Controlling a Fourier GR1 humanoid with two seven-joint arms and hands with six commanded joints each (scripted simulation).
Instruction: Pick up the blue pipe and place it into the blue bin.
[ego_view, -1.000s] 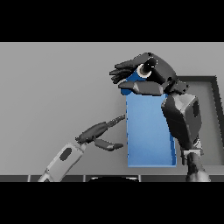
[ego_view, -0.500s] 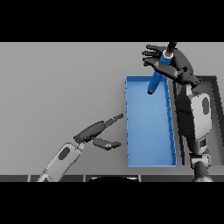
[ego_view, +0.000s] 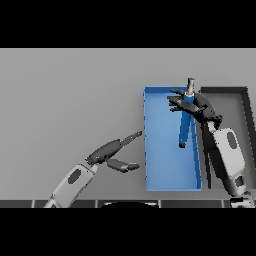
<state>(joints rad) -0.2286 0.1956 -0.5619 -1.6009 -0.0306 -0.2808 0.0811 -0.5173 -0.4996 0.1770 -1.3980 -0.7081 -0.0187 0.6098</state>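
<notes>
Blue pipe (ego_view: 184, 127) (grey-tipped) stands tilted within the blue bin (ego_view: 160, 150), near its right wall.

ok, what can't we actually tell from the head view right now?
- Grip on the blue pipe: the right hand covers its upper part, so contact there is hidden.
- Whether the pipe's lower end touches the floor of the blue bin: a single top-down view gives no height.
- Dark tray to the right: the right arm covers much of it, so its contents are unknown.
- Left hand: underside hidden.
</notes>
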